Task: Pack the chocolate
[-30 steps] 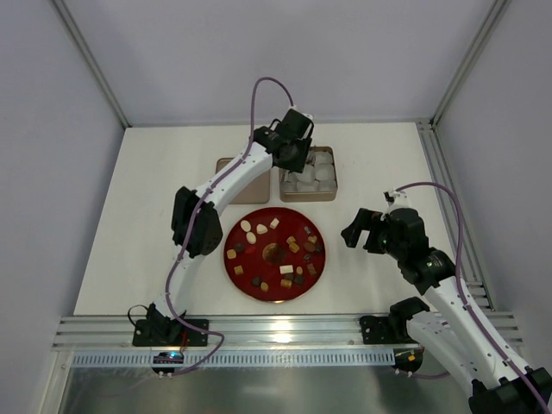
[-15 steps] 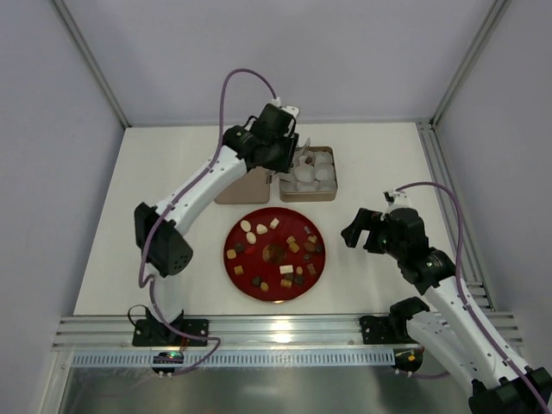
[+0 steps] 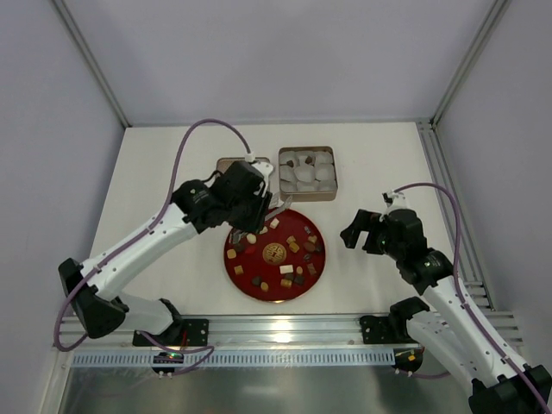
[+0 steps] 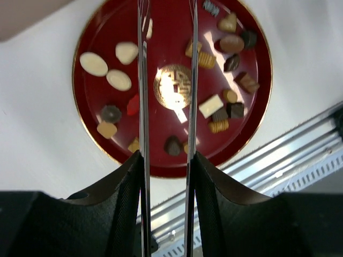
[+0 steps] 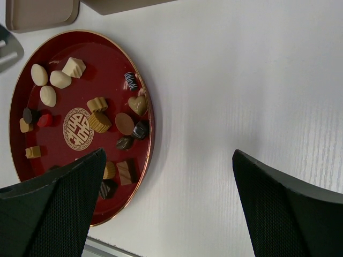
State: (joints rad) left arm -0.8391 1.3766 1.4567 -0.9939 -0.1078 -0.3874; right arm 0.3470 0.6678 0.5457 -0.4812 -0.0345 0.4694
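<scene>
White table (image 5: 225,80) between the round red plate (image 5: 107,69) and my right gripper (image 5: 169,155) is bare: wide-spread jaws get a clear path to the plate's near-right rim. My left arm (image 3: 164,233) lies over the flat tan lid (image 5: 43,13) and the plate's far-left edge, blocking entry from that side. Bite-sized chocolates (image 5: 125,123) crowd the plate's right half with tight gaps between them, and the square metal tin (image 3: 307,198) stands just beyond the far rim, walling off that approach.

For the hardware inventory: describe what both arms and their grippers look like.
Both the left arm and right arm have white links, black joints and a looping purple cable. The left gripper has thin, shiny metal blades on black ribbed mounts; the right gripper has broad black textured wedges.
</scene>
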